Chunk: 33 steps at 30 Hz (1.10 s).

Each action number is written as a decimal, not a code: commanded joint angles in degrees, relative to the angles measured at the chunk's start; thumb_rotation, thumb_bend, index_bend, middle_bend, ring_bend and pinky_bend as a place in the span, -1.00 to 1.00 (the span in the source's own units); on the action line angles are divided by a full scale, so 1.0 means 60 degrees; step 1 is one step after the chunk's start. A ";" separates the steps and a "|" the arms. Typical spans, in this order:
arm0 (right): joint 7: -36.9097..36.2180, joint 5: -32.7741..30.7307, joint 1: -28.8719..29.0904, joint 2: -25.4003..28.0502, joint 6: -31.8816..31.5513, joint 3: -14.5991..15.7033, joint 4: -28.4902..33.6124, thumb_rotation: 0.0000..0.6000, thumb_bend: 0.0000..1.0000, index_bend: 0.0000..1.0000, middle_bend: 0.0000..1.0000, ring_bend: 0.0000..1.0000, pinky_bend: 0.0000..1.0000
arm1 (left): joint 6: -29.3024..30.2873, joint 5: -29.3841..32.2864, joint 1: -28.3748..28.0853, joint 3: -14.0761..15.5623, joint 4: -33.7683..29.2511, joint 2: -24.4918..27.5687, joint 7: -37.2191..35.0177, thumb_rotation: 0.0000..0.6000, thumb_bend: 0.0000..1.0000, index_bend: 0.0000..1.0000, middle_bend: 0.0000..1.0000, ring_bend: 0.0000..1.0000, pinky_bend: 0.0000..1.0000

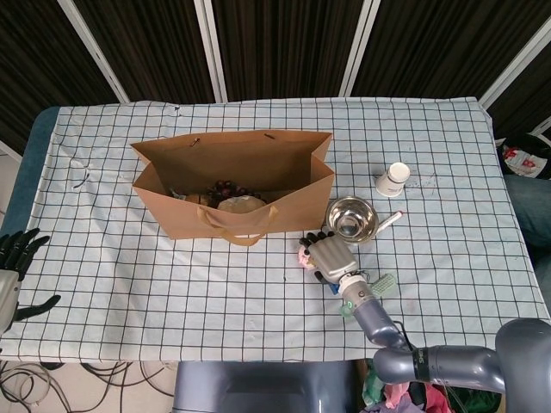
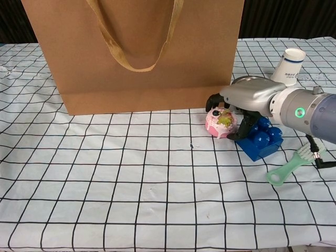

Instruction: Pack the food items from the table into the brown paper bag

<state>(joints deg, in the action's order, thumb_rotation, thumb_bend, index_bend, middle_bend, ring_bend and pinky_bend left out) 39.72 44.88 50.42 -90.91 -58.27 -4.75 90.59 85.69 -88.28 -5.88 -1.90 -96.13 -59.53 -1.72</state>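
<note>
Your right hand has a smooth silver-grey shell over its back and black fingers. Behind it the wrist widens into a pale grey cuff carrying a small round green light, with a thin black cable looping beneath. From the head view, the same right arm runs on in rounded, glossy blue-grey segments, with a green mark at the wrist. Your left hand shows at the frame edge: black fingers on a light grey body, with loose dark cables on the floor below it.
</note>
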 commanded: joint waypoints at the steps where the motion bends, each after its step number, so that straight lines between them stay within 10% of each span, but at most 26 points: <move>1: -0.0081 0.0087 -0.0034 -0.0202 -0.0003 -0.0010 -0.0270 1.00 -0.49 -0.59 -0.58 -0.50 -0.47 | -0.0080 -0.0117 -0.0027 0.0079 -0.0023 0.0098 -0.0178 1.00 -0.90 -0.71 -0.90 -1.00 -0.93; 9: -0.0283 0.0479 -0.0148 -0.0388 -0.0069 -0.0017 -0.0543 1.00 -0.37 -0.28 -0.24 -0.07 -0.28 | -0.0170 -0.0122 -0.0060 0.0105 -0.0031 0.0121 -0.0230 1.00 -0.90 -0.71 -0.91 -1.00 -0.91; 20: -0.0943 0.1434 -0.0462 -0.0137 -0.0605 -0.0292 0.0011 1.00 -0.27 -0.12 -0.15 -0.01 -0.23 | -0.0213 -0.0127 -0.0076 0.0128 -0.0041 0.0156 -0.0280 1.00 -0.90 -0.71 -0.91 -1.00 -0.90; 33: -0.1641 0.2462 -0.1918 0.3544 -0.2349 -0.0375 0.4409 1.00 -0.27 -0.12 -0.17 -0.01 -0.23 | -0.0251 -0.0029 -0.0085 0.0106 -0.0076 0.0116 -0.0122 1.00 -0.90 -0.71 -0.91 -1.00 -0.90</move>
<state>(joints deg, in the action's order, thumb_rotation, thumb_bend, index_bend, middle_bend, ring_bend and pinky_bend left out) 31.47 57.79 41.95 -76.08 -69.12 -6.71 110.87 84.22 -88.46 -6.37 -1.29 -96.56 -58.82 -2.53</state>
